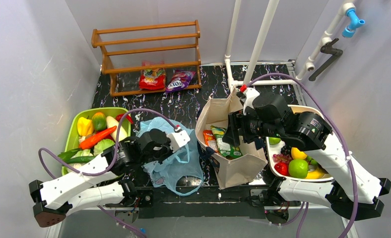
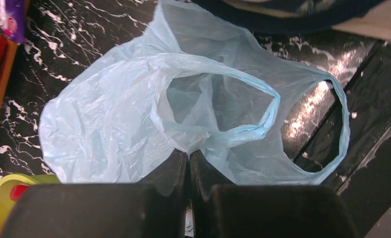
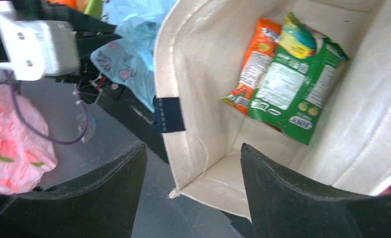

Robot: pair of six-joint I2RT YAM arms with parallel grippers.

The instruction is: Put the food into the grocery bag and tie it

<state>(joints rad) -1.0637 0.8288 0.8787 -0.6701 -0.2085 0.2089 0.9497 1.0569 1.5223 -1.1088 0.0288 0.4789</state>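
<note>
Two packets — the orange snack packet (image 3: 255, 54) and the green snack packet (image 3: 289, 87) — lay inside the canvas tote (image 3: 203, 59), just right of the grocery bag (image 2: 109, 114). My left gripper (image 2: 188, 154) was pinched shut on that bag's thin blue plastic, which lay crumpled on the table (image 2: 59, 44). My right gripper (image 3: 192, 148) hung wide open over the tote's rim, holding nothing.

Closed tool (image 2: 188, 157) on light-blue grocery bag (image 2: 109, 114)
</note>
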